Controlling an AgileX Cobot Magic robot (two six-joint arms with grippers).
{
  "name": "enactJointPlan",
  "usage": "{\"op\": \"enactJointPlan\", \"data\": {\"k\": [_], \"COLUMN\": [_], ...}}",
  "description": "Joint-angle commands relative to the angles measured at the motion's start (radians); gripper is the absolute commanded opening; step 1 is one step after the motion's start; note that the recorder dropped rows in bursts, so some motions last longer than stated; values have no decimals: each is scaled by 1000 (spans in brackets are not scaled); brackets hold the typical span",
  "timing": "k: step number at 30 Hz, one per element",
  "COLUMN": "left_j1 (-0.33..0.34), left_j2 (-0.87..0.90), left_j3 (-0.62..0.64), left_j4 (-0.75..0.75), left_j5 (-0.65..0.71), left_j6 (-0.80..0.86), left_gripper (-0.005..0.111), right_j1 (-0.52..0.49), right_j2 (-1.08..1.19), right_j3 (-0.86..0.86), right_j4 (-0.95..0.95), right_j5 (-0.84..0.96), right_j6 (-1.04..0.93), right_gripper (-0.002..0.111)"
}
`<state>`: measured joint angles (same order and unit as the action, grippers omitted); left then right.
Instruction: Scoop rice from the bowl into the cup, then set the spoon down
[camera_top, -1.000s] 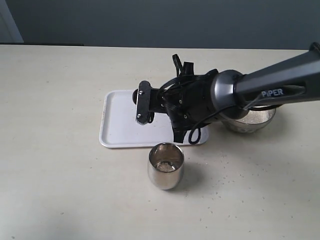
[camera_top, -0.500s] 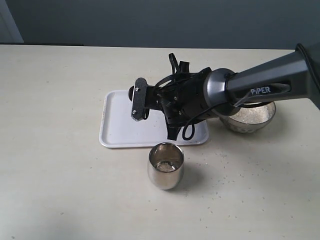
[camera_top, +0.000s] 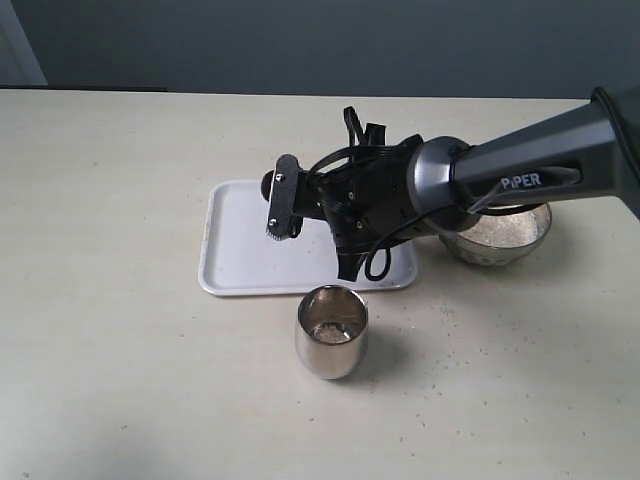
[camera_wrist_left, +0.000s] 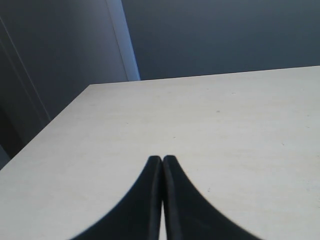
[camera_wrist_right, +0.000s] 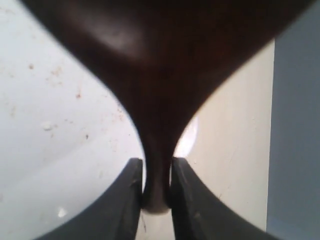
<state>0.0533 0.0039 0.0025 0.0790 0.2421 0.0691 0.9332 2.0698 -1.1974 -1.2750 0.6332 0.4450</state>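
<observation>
The right gripper (camera_top: 284, 208) reaches across the middle and hangs over the white tray (camera_top: 235, 272), its jaws pinching the thin handle of the spoon (camera_wrist_right: 155, 75); in the right wrist view the dark glossy wood fills most of the picture and narrows down to where the two fingers clamp it from either side. From the exterior view the spoon itself cannot be made out among the black wrist and cables. The cup (camera_top: 332, 345) stands upright just in front of the tray with some rice (camera_top: 331, 331) at its bottom, and the bowl (camera_top: 498, 246) sits behind the arm on the right, a pale heap showing inside. The left gripper (camera_wrist_left: 162, 167) has its jaws pressed together on nothing, above bare table (camera_wrist_left: 225, 125). The spoon is likely light and stiff, but its lacquered surface looks slippery and so slim a handle could swivel in a two-point pinch, so the hold belongs on the handle, as it is now, kept firm until the wood is nearly resting on the tray. The cup is probably light and, with its rounded sides, easy to tip if the wrist brushes it
</observation>
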Motion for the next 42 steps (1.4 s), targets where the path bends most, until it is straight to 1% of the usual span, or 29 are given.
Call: {"op": "enactJointPlan", "data": {"k": [1, 5, 7, 11, 15, 16, 17, 18, 21, 22, 23, 26, 30, 34, 35, 42], "left_j1": [-7, -7, -7, -7, -7, -7, -7, -7, -7, -7, -7, -7, -7, -7, -7, -7], "left_j2": [-4, -4, -4, -4, -4, -4, -4, -4, -4, -4, -4, -4, -4, -4, -4, -4], "left_j3": [-3, -3, -3, -3, -3, -3, -3, -3, -3, -3, -3, -3, -3, -3, -3, -3], "left_j4": [2, 2, 2, 2, 2, 2, 2, 2, 2, 2, 2, 2, 2, 2, 2, 2], "left_j5": [-3, -3, -3, -3, -3, -3, -3, -3, -3, -3, -3, -3, -3, -3, -3, -3], "left_j6": [-5, -5, -5, -5, -5, -5, -5, -5, -5, -5, -5, -5, -5, -5, -5, -5], "left_gripper": [0, 0, 0, 0, 0, 0, 0, 0, 0, 0, 0, 0, 0, 0, 0, 0], "right_j1": [-5, -5, -5, -3, -1, 1, 5, 5, 7, 7, 7, 7, 7, 7, 7, 7], "right_j2": [-2, -2, -4, -35, -125, -151, -184, -221, -335, -370, -413, -545, -702, -792, -810, -958], "right_j3": [-3, -3, -3, -3, -3, -3, -3, -3, -3, -3, -3, -3, -3, 12, 12, 12], "right_j4": [8, 8, 3, -1, 8, 13, 23, 40, 137, 170, 217, 345, 502, 538, 551, 656], "right_j5": [-12, -5, 13, 79, 186, 221, 270, 316, 442, 475, 503, 534, 526, 554, 584, 588], "right_j6": [3, 3, 3, 3, 8, 27, 52, 74, 138, 156, 162, 162, 136, 128, 128, 135], "right_gripper": [36, 45, 47, 48, 47, 46, 42, 35, 9, 3, -1, 0, -1, -1, -1, -1]}}
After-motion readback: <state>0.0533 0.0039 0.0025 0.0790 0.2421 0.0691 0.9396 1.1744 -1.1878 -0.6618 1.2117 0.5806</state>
